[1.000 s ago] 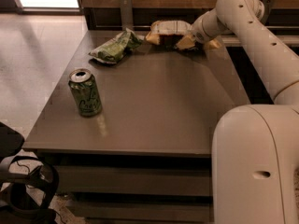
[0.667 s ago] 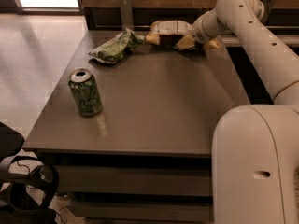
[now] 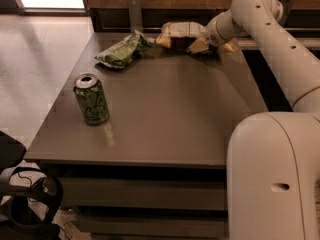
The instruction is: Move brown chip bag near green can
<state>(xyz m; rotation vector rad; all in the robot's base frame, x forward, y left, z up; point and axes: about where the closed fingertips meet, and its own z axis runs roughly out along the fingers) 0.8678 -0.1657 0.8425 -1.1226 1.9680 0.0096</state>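
Observation:
The brown chip bag (image 3: 179, 33) lies at the table's far edge with its white printed panel up and a yellow end at its left. The green can (image 3: 92, 99) stands upright near the table's left front, far from the bag. My gripper (image 3: 213, 46) is at the far edge, right at the bag's right end. It is open, with its left finger (image 3: 199, 45) against the bag's right end and the other finger (image 3: 228, 47) to the right. The bag rests on the table.
A smaller green chip bag (image 3: 121, 52) lies at the far left of the grey table (image 3: 170, 109), between the can and the brown bag. My arm reaches along the right side. A wooden wall runs behind the table.

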